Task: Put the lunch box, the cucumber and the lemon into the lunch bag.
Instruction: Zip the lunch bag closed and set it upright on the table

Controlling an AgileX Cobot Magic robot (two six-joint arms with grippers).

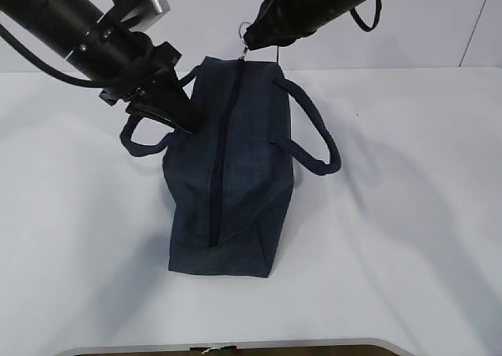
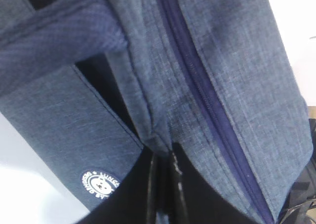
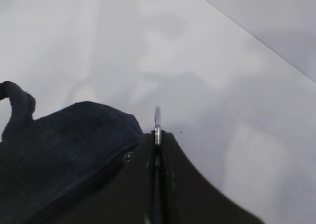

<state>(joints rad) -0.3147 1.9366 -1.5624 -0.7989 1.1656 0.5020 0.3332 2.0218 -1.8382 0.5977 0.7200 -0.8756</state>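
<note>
The dark navy lunch bag [image 1: 235,168] lies on the white table with its long zipper [image 1: 220,168] facing up and closed along its visible length. My left gripper [image 1: 188,121] is shut on a fold of the bag's fabric at the far left top edge. The left wrist view shows that pinch at the left gripper [image 2: 165,155], beside the zipper [image 2: 197,81] and the white round logo [image 2: 100,184]. My right gripper [image 1: 248,49] is at the bag's far end, shut on the metal ring pull [image 3: 157,118]. The lunch box, the cucumber and the lemon are out of view.
The bag's two padded loop handles hang out to either side, the left handle [image 1: 145,144] under my left arm and the right handle [image 1: 314,128] in the air. White table [image 1: 408,215] surrounds the bag; its front edge [image 1: 235,345] is near.
</note>
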